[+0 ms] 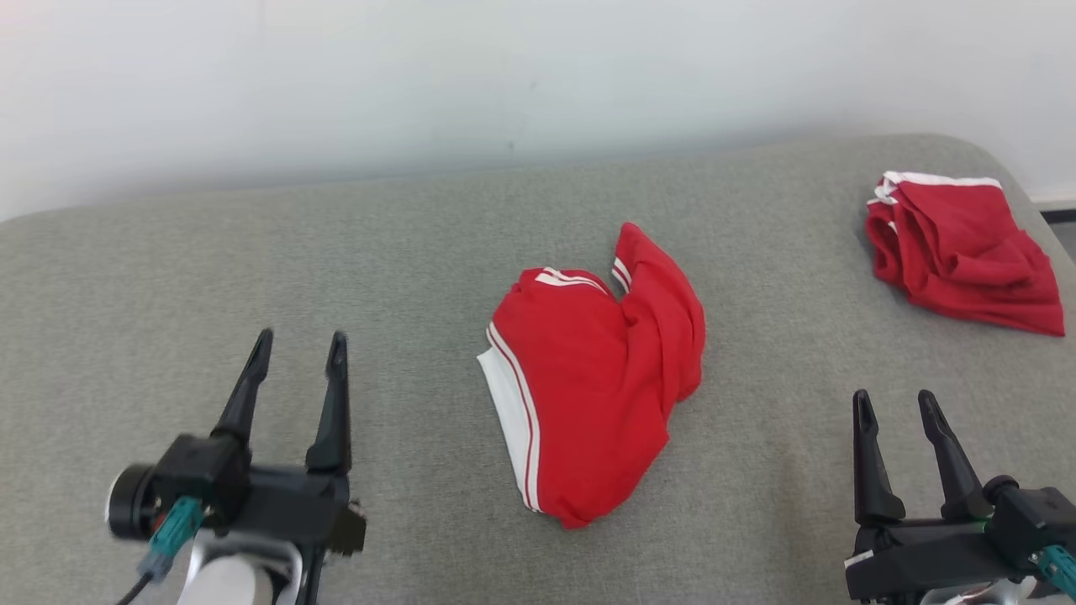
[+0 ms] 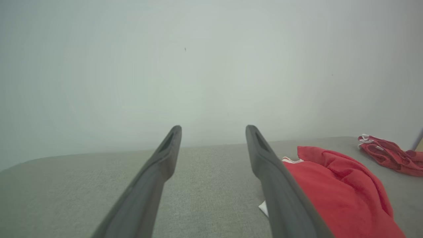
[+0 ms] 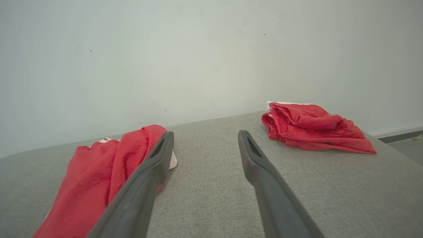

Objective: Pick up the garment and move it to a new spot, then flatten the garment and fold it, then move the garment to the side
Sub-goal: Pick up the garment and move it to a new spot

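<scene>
The garment (image 1: 597, 378) lies bunched in the middle of the grey padded surface, red with a white panel and striped trim along its left side; its lettering is hidden in the folds. It also lies at the lower right of the left wrist view (image 2: 337, 191) and the lower left of the right wrist view (image 3: 92, 178). My left gripper (image 1: 301, 340) hovers open to the garment's left, empty (image 2: 213, 130). My right gripper (image 1: 893, 402) is open to its right, also empty (image 3: 205, 134).
A second bunched plain red garment (image 1: 958, 244) with a white edge band lies at the far right corner (image 3: 310, 127). The grey surface (image 1: 252, 252) ends at a pale wall behind and drops off at the right edge (image 1: 1046, 202).
</scene>
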Controlling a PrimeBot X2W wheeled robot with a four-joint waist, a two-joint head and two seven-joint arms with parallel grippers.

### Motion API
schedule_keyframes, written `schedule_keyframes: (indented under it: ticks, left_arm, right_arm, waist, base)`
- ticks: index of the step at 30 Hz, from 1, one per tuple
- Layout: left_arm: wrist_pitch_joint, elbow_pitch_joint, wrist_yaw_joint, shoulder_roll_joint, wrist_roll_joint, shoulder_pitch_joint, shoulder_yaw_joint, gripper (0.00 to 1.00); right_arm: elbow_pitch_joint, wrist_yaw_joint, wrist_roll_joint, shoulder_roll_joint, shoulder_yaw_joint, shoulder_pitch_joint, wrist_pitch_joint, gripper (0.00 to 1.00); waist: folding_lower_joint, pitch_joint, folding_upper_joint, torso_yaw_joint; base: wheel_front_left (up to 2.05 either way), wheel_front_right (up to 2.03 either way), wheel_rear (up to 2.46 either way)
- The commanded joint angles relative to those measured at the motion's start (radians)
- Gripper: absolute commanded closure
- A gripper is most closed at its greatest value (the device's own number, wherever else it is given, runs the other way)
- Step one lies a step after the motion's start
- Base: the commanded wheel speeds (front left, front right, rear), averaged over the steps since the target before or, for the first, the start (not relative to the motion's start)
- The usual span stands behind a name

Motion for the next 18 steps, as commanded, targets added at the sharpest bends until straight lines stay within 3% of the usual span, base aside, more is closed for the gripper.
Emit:
schedule_keyframes:
  ticks: [1, 18]
  left_arm:
    - [-0.003, -0.029, 0.003, 0.002, 0.014, 0.049, 0.016, 0.0]
    - [-0.003, -0.156, -0.025, -0.055, 0.061, 0.313, 0.17, 0.0]
  right_arm:
    - [-0.007, -0.003, -0.006, -0.007, -0.004, 0.02, 0.0, 0.0]
    - [-0.025, -0.003, 0.012, -0.022, 0.016, 0.066, 0.0, 0.0]
  waist:
    - [0.0001, -0.029, 0.0001, 0.032]
    - [0.0001, -0.059, 0.0001, 0.073]
  base:
    - [0.0, 0.0, 0.0]
    - [0.0, 0.0, 0.0]
